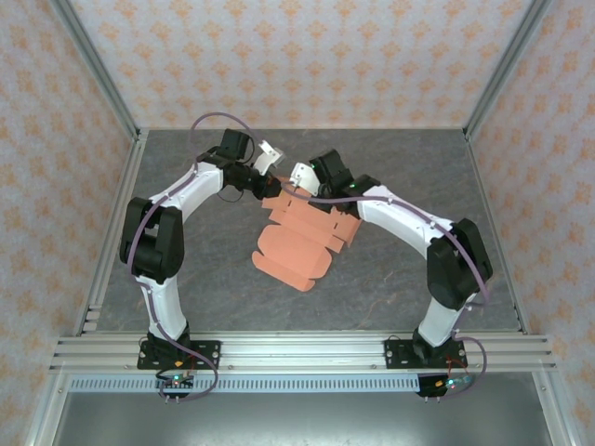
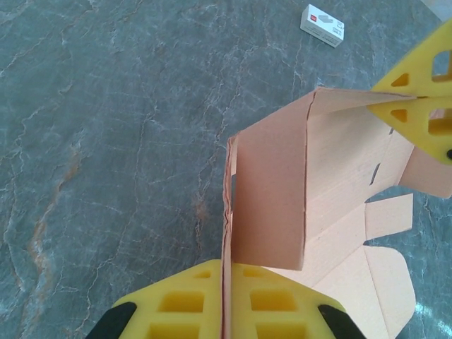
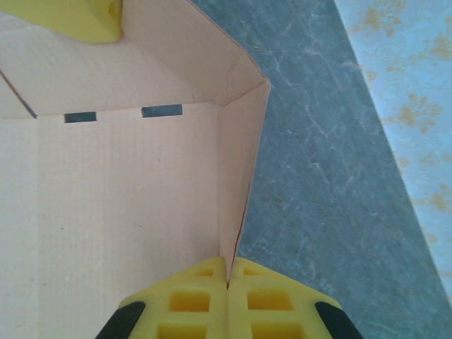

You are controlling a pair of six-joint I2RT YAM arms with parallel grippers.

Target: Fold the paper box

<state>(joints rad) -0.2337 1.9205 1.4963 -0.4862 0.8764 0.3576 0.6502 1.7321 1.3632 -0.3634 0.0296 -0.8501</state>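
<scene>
Paper box (image 1: 302,237): worktop (image 1: 372,297) centre, far edge hidden under both wrists. Left fingers (image 2: 183,304) pinch a raised flap; right fingers (image 3: 191,300) pinch a side wall. Small white carton (image 2: 322,25), 1 o'clock, left wrist view.

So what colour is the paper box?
Salmon-orange paper box, clearest in the top external view.

The left arm (image 1: 153,242) and right arm (image 1: 446,260) rise from their bases, bend at the elbows and reach inward, their wrists close together. The left claw (image 2: 226,268) is closed, its yellow pads (image 2: 180,304) pinching an edge of the box (image 2: 272,191). The right claw (image 3: 227,265) is likewise closed on another box wall.
</scene>
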